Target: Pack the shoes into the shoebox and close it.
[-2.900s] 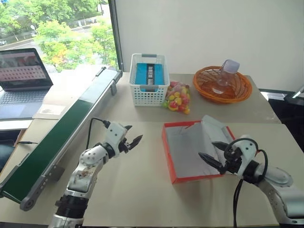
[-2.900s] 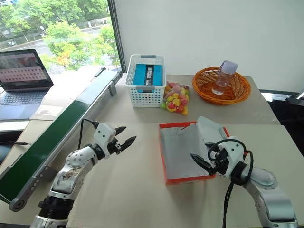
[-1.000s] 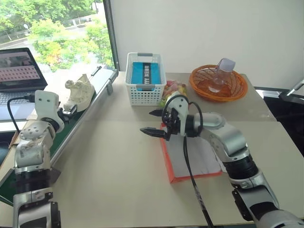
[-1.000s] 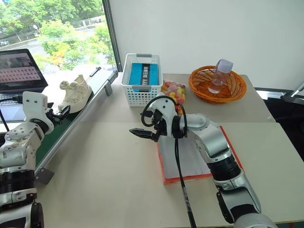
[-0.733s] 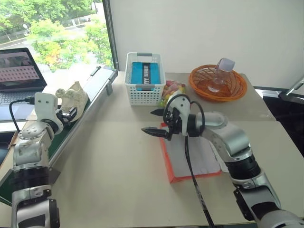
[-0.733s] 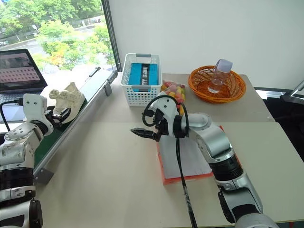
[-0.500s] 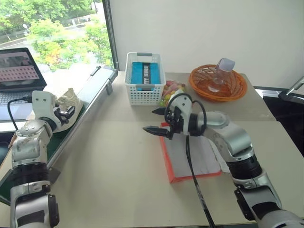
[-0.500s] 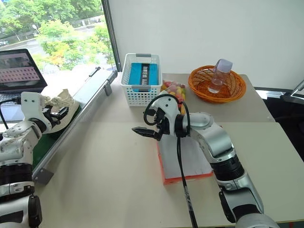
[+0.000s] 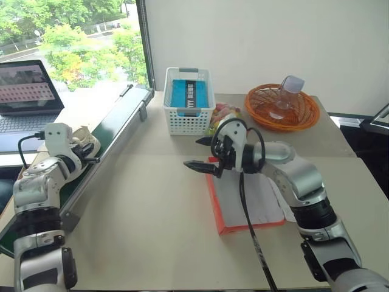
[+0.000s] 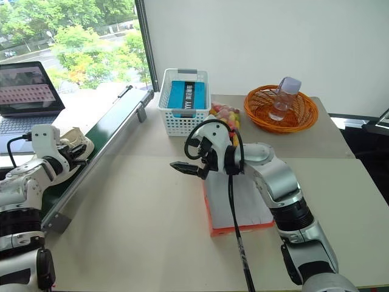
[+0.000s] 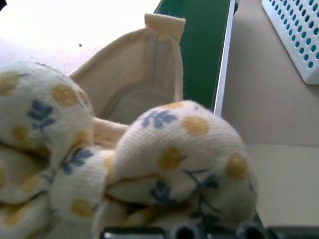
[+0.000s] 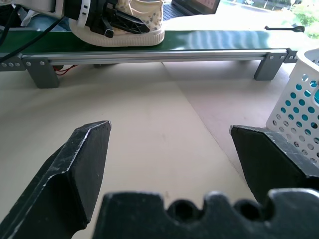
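Here the left claw [image 10: 78, 151] is clamped on one shoe [image 12: 130, 24] on the green conveyor [image 9: 103, 137] at far left; a shallow grip on soft fabric could let it slip off during the lift. The right claw [image 9: 205, 153] hangs wide apart and empty beside the shoebox [image 9: 246, 194] at the surface's [image 9: 146, 231] centre.

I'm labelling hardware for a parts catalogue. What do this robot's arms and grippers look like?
Both arms are glossy white and silver-grey segments with black joint bands. Each ends in a gripper with two black pointed fingers: left gripper, right gripper. Black cables loop from each wrist.
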{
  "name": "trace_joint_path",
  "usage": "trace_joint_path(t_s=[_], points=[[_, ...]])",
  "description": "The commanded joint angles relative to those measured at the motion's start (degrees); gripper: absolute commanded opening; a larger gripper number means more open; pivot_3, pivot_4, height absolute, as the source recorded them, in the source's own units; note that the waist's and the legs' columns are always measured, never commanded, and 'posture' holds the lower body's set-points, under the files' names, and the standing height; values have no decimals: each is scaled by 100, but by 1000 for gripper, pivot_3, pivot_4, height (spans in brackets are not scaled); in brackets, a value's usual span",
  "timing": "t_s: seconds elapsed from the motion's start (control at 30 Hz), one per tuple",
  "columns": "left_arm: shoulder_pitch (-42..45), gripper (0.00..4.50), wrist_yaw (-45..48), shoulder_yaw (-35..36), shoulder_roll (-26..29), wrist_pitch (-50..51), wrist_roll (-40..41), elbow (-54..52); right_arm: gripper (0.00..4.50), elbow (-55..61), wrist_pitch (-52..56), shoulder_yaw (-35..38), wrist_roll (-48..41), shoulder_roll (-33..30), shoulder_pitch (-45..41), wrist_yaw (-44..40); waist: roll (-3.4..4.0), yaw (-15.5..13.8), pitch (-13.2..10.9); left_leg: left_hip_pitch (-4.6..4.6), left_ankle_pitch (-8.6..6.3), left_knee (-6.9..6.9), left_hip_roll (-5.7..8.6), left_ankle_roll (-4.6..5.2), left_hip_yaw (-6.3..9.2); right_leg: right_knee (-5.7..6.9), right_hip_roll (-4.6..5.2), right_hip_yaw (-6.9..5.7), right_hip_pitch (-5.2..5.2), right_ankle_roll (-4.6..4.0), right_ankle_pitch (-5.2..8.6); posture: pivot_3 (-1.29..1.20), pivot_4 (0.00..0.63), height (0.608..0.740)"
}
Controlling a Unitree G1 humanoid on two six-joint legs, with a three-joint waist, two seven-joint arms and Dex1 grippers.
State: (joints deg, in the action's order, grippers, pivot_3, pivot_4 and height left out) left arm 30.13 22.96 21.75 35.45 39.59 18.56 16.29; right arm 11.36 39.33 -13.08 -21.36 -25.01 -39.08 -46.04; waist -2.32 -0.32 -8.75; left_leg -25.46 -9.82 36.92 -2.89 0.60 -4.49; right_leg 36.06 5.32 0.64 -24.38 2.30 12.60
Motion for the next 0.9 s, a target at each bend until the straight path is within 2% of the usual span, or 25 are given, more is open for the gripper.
trace_joint_path(t_s=[0.03,0.13,0.3,0.5,0.6,0.9], points=[[626,28,13,64,-90,-37,403,-834,4500,252,88,286,-139,4,-96,88,-14,-15,-7,-4,0,0,0,0,1,0,-1,-1,-2,0,0,0,150,740],[1038,28,66,-60,-234,136,692,-1336,4500,333,347,650,-503,128,-84,228,-44,-23,-25,-21,23,1,1,38,8,0,-4,-5,-11,1,-1,0,150,740],[1559,28,141,-395,-522,455,1098,-1952,4500,292,1001,1618,-1280,548,-296,905,-45,-15,-25,-25,23,0,4,39,9,-1,-4,-2,-11,8,-6,0,150,740],[2181,28,206,-1062,-1260,592,1418,-2244,4500,-160,1982,3286,-2578,1413,-863,2697,-45,18,-25,-14,26,1,2,38,10,6,-10,0,-3,6,-7,0,150,740],[2317,28,349,-1455,-1675,393,1357,-2068,4500,-494,2080,3970,-3060,1725,-1137,3556,-44,28,-25,-14,26,0,5,39,11,3,-10,1,0,7,-8,0,150,740],[2692,28,453,-1866,-2556,29,1335,-1627,4500,-258,2053,4331,-3907,1782,-1126,4571,-33,110,-32,-21,26,-3,8,42,14,-2,-12,5,-3,11,-7,0,150,740]])
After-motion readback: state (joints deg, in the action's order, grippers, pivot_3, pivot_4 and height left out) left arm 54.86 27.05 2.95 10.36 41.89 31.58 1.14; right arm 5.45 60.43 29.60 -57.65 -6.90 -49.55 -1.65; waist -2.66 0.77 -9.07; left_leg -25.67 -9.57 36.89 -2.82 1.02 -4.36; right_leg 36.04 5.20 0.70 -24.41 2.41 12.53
